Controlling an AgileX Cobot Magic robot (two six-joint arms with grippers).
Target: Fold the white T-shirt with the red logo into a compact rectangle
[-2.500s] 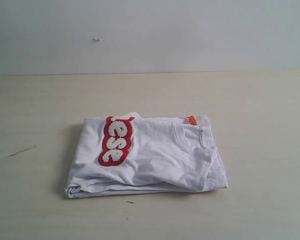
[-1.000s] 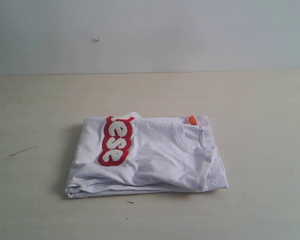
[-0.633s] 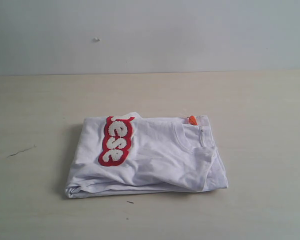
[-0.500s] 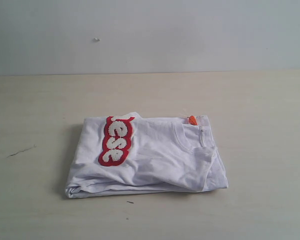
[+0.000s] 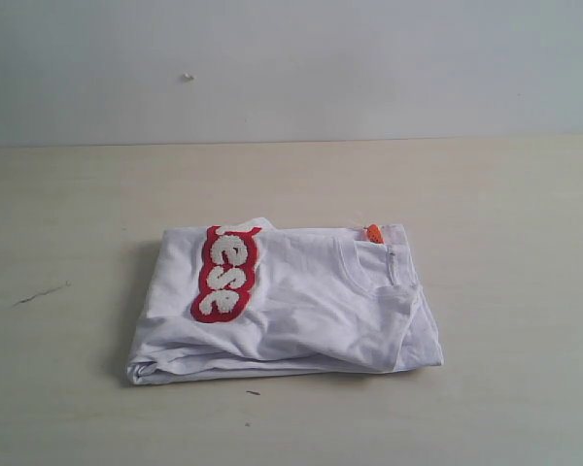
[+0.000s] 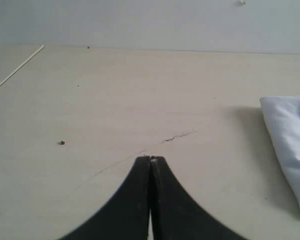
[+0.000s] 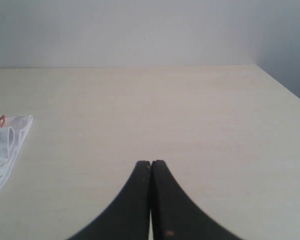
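White T-shirt (image 5: 301, 306) folded into a rough rectangle, lying mid-table (image 5: 505, 194). Red logo (image 5: 225, 274) on top near its left edge, orange neck tag (image 5: 373, 233) at far right corner. Left gripper (image 6: 150, 159) and right gripper (image 7: 150, 163) both closed, empty, clear of shirt.

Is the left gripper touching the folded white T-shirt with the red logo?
Apart. The left wrist view shows the shut black left gripper with bare beige table between it and the white cotton T-shirt.
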